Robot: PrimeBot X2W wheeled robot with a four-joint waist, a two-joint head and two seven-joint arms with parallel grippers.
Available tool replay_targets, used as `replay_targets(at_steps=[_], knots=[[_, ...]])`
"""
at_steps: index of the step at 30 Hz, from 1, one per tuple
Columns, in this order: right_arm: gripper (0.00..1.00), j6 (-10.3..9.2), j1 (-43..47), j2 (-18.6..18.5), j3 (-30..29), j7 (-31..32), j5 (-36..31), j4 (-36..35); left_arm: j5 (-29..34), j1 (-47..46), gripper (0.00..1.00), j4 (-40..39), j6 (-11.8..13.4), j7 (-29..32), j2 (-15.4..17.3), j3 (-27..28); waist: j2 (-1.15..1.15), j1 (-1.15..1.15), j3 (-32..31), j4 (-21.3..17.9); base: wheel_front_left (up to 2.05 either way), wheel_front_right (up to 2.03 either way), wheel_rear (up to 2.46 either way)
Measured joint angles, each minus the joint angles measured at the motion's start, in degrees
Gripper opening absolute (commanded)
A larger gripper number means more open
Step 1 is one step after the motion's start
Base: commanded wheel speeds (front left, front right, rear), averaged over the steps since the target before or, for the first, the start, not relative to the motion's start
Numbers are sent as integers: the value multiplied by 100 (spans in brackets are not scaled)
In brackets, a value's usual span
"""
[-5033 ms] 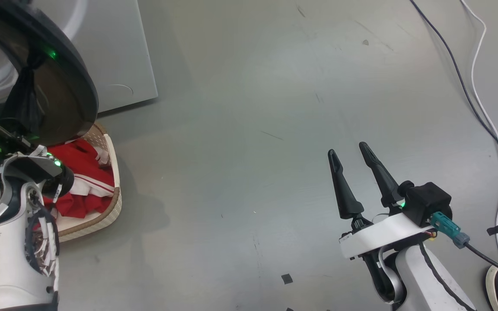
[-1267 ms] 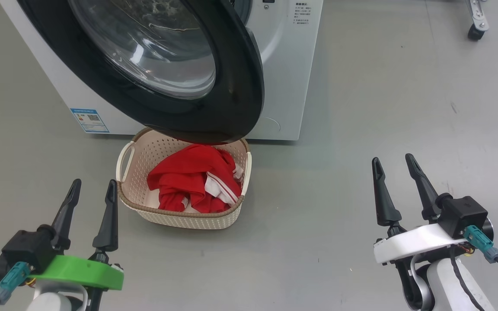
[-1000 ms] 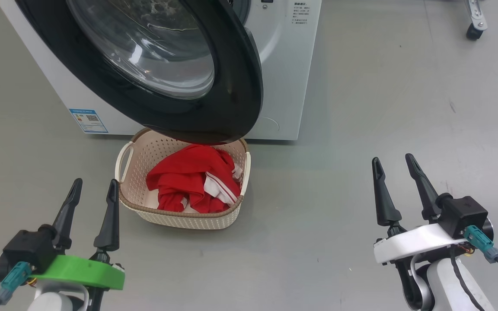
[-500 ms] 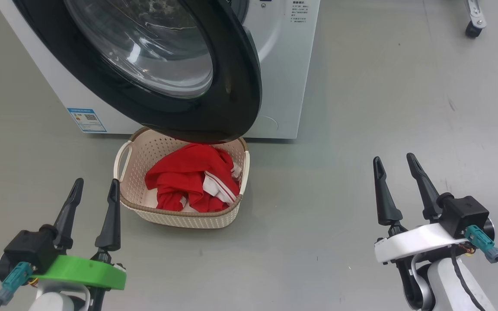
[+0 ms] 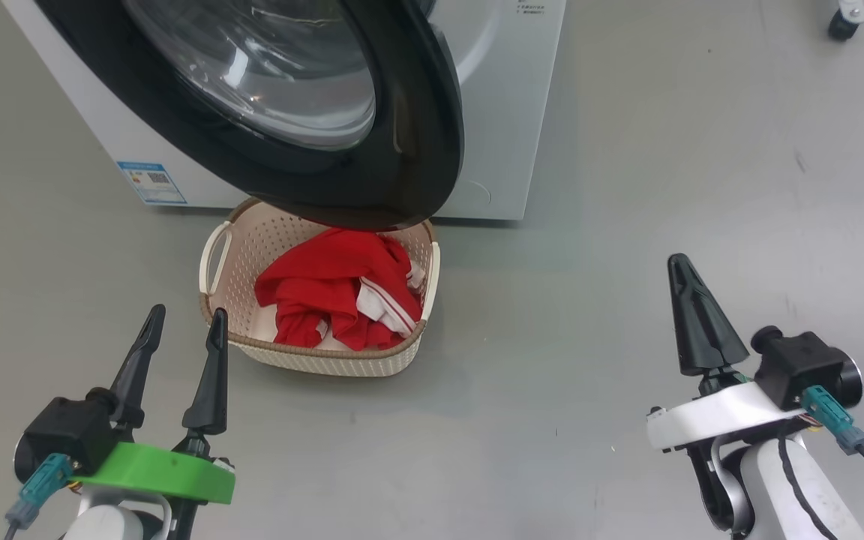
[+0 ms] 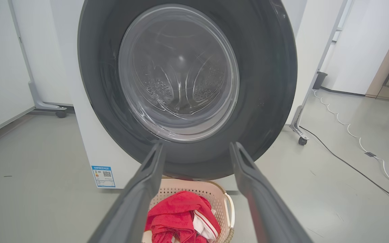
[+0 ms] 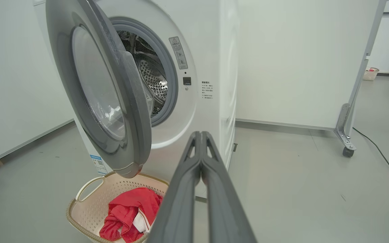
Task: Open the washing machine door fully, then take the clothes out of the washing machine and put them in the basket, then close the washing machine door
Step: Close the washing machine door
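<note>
Glossy black on the ring of the washing machine door [image 5: 413, 142], swung partway out from the washing machine [image 5: 503, 90] and overhanging the far rim of the basket [image 5: 327, 358]. Under it, on the grey floor [image 5: 589, 247] just in front of the white cabinet, that cream basket with the clothes [image 5: 327, 296] heaped inside, red with a white striped-trim panel showing on the right.

Left gripper [image 5: 186, 315] low at the left, fingers spread wide with nothing between them, aimed toward the basket's near left corner but apart from it. Right gripper [image 5: 682, 266] well off to the right over bare floor, fingers pressed together into a single point, clamped on nothing.

Seen from the left wrist: door face-on between the spread fingers, bulging glass squarely in front of the machine's mouth, basket and clothes directly below the door's bottom edge. Seen from the right wrist: door nearly edge-on, grey rubber rim and perforated steel drum [image 7: 152, 79] in sight past its free edge, the shut fingers pointing at the cabinet's lower right corner, basket down to their left.

Around: small blue sticker [image 5: 151, 182] low on the cabinet, left of the basket; warning label [image 7: 178, 53] beside the mouth; wheeled foot of a white partition [image 7: 346, 145] right of the machine; black cable [image 7: 383, 158] trailing across the floor beyond it
</note>
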Motion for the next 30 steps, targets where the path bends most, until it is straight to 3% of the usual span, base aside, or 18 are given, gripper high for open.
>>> replay_targets(at_steps=[8, 20, 30], knots=[[0, 55, -595, -345, 726, 5, -412, -48, 0, -85, 100, -42, 0, 0, -42, -54, 0, 0, 335, 172, 0, 0, 0], [0, 56, -1684, -612, 1547, 374, -439, -36, -1, -553, 100, -159, 0, 0, -163, -342, 0, 0, 899, 574, 0, 0, 0], [0, 56, -2645, -990, 1679, 626, -245, 255, -59, -973, 100, -169, 0, 0, -371, -491, 0, 0, 1432, 1111, 0, 0, 0]])
